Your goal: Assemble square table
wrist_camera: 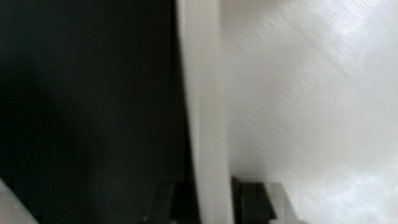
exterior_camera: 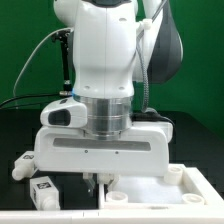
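Tool (exterior_camera: 95,183) low at edge of tabletop (exterior_camera: 160,196), jaws closed on its rim. Tabletop lies underside up on table, exterior view's lower right; its white rim runs down middle of wrist view. Tagged leg (exterior_camera: 42,190) loose near, exterior view's left. Risk: closed tips shove tabletop askew. Wide tool body may clip leg, roll it away.
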Available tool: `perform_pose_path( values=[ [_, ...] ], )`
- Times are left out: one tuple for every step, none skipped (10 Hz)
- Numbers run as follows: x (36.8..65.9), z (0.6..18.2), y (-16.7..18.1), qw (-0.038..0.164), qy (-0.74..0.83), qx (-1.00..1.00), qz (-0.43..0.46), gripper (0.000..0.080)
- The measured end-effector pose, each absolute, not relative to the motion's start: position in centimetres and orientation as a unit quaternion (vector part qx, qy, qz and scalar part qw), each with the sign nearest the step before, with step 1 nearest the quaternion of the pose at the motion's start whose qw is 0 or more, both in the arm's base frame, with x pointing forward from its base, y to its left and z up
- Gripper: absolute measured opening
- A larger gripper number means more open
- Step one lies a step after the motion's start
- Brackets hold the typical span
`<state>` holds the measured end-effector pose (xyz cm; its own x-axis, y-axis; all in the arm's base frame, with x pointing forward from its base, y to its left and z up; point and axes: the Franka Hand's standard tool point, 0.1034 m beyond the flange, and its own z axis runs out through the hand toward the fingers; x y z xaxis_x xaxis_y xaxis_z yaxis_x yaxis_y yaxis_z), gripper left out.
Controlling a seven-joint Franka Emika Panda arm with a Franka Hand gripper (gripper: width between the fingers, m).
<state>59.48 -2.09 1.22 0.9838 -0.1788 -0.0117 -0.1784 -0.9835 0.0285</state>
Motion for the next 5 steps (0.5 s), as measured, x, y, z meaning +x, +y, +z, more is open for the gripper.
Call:
perform_pose_path(
  values=[
    [59.48,1.18,-2.11,0.019,-0.098,0.995,-0.01,0.0063],
    [59.47,1.02,-2.12,0.021,-0.097,0.995,-0.011,0.0065],
    [59.5,0.99,-2.08,0.025,-0.083,0.996,-0.012,0.0065],
    [59.49,0.89,-2.12,0.025,-0.079,0.996,-0.015,0.0065],
    [59.47,0.9,-2.13,0.024,-0.076,0.997,-0.015,0.0065]
  ],
)
